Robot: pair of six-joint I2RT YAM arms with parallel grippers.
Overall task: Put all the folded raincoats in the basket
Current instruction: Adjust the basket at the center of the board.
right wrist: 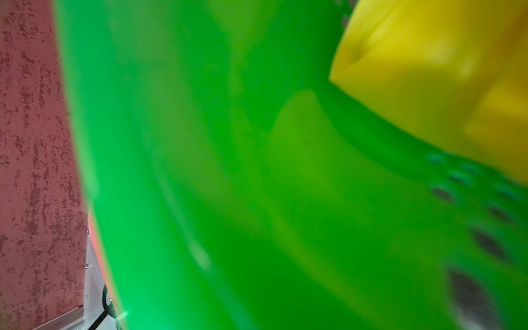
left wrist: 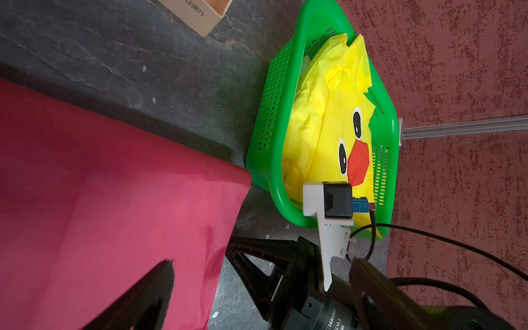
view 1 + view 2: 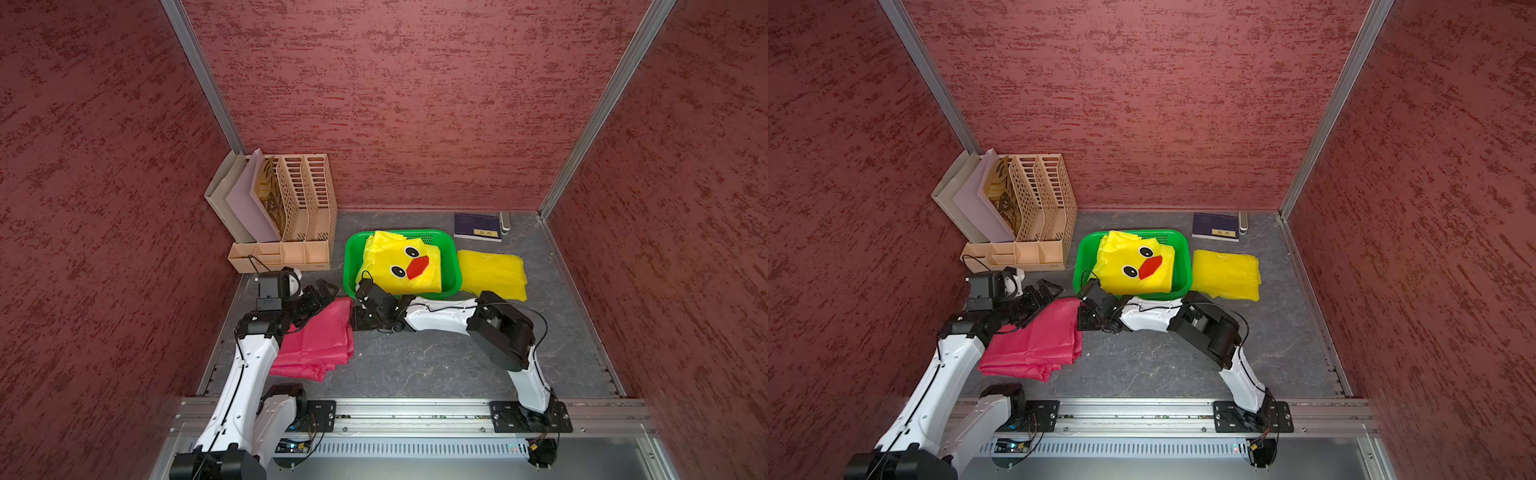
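Left fingers spread wide over the pink folded raincoat near the table's left edge | right fingers together at its corner, I cannot tell if pinching | duck-face yellow raincoat lies in the green basket, mid-table.
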